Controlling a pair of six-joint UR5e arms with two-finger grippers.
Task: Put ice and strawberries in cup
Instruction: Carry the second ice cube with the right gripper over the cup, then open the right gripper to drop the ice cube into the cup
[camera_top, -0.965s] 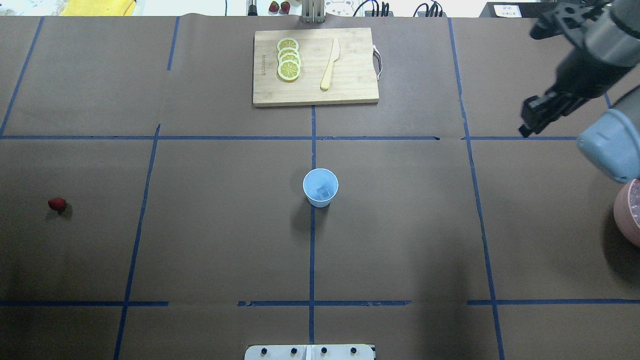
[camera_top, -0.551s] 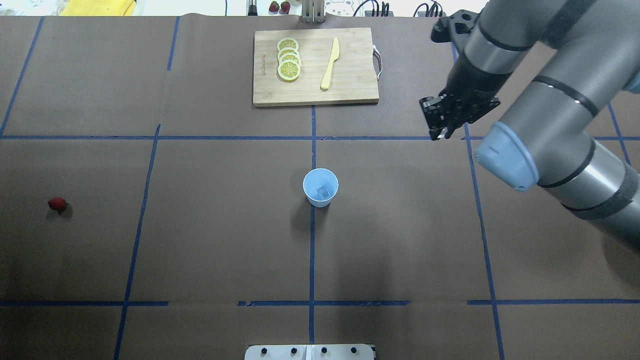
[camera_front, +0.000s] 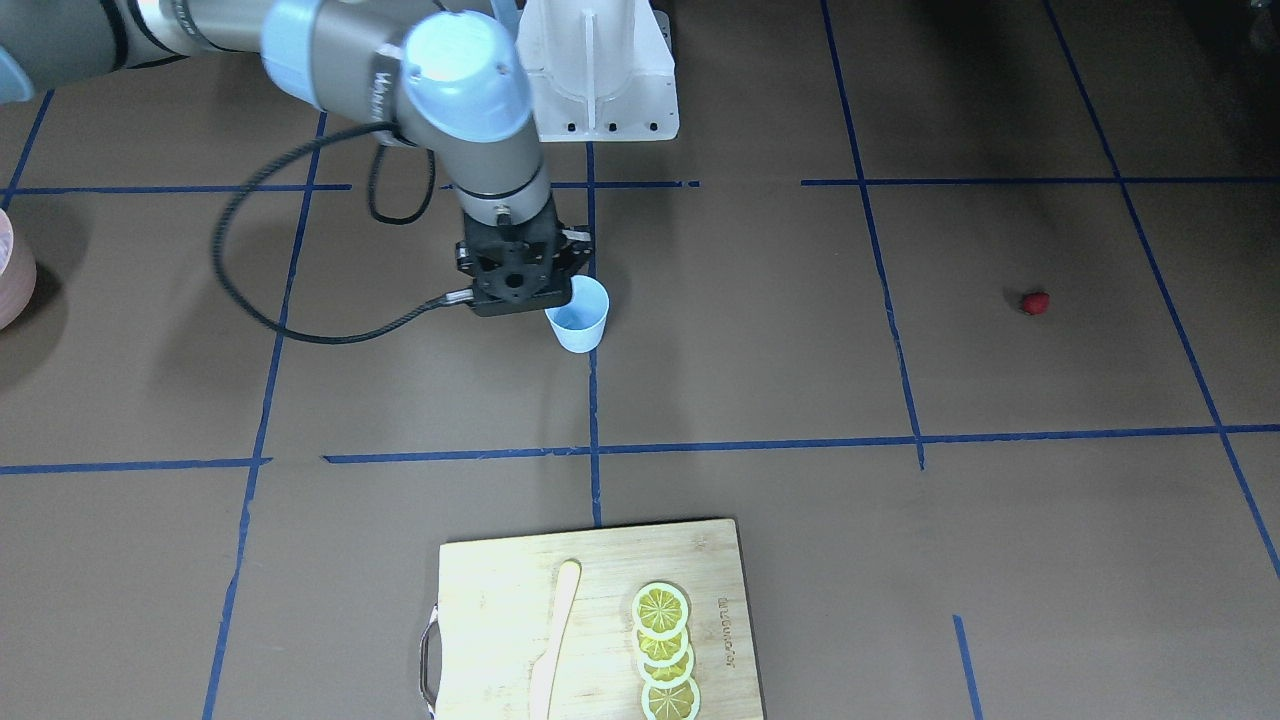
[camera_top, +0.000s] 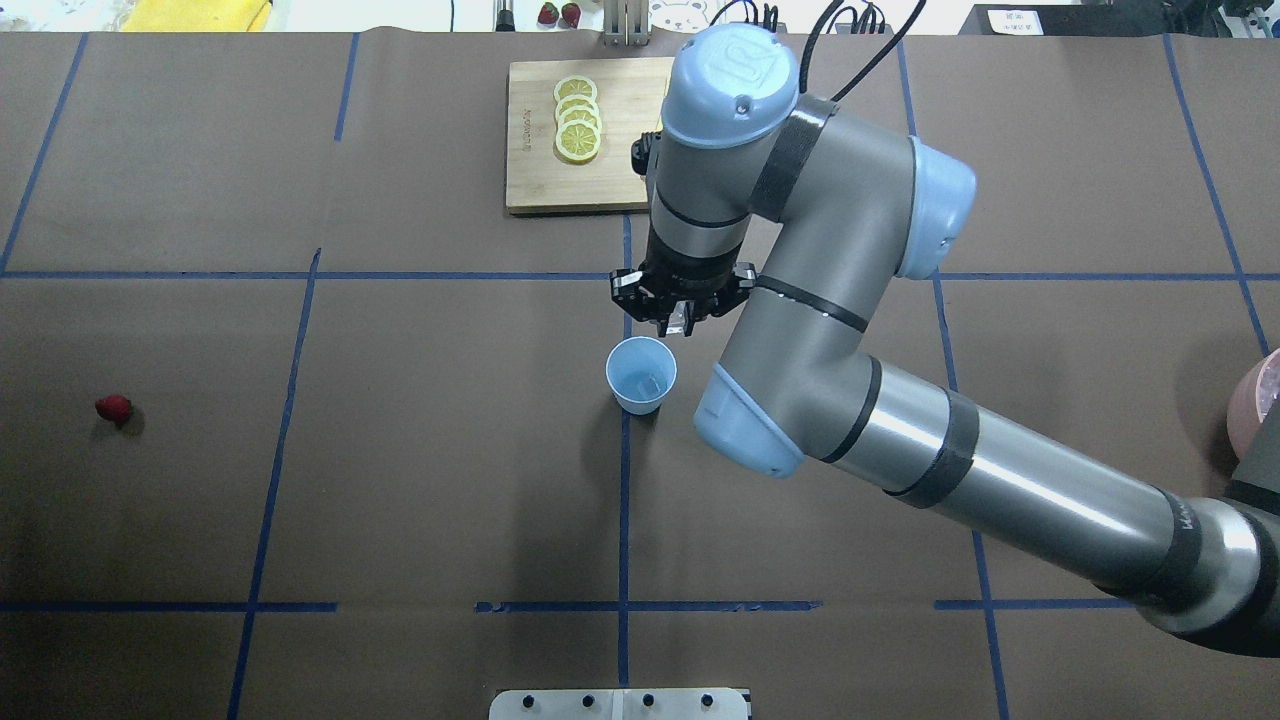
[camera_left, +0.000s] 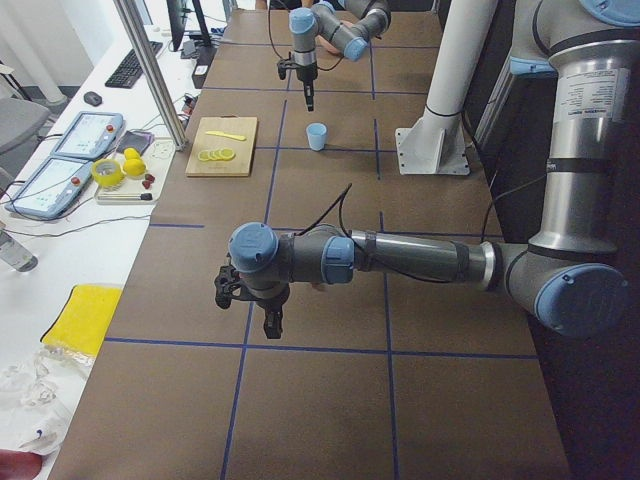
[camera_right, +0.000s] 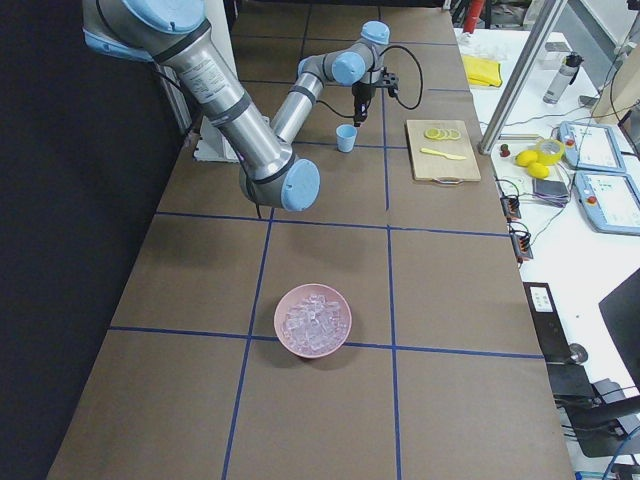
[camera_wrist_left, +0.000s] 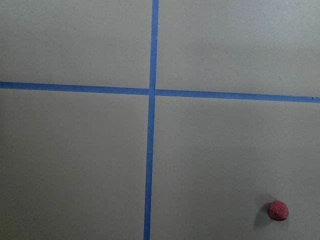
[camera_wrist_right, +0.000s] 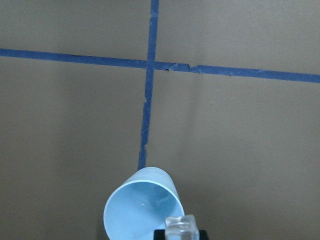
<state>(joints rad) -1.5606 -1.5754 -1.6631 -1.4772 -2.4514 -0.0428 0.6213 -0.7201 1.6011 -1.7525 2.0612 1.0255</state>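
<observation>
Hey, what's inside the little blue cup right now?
The cup holds one clear ice cube on its bottom. The right gripper, holding another ice cube, covers part of its mouth in the front-facing view.

Ice cube (camera_wrist_right: 180, 226) at bottom edge, over cup (camera_wrist_right: 131, 214) rim; tape cross (camera_wrist_right: 149, 65) beyond.

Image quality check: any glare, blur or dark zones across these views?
Overhead: glare stripe on the right arm, along its metal tube; soft arm shadow on the table; cup sharp. Right wrist: ice cube at the bottom edge, translucent, low contrast. Exterior right: left side falls to black. Left wrist: evenly lit, strawberry sharp.
</observation>
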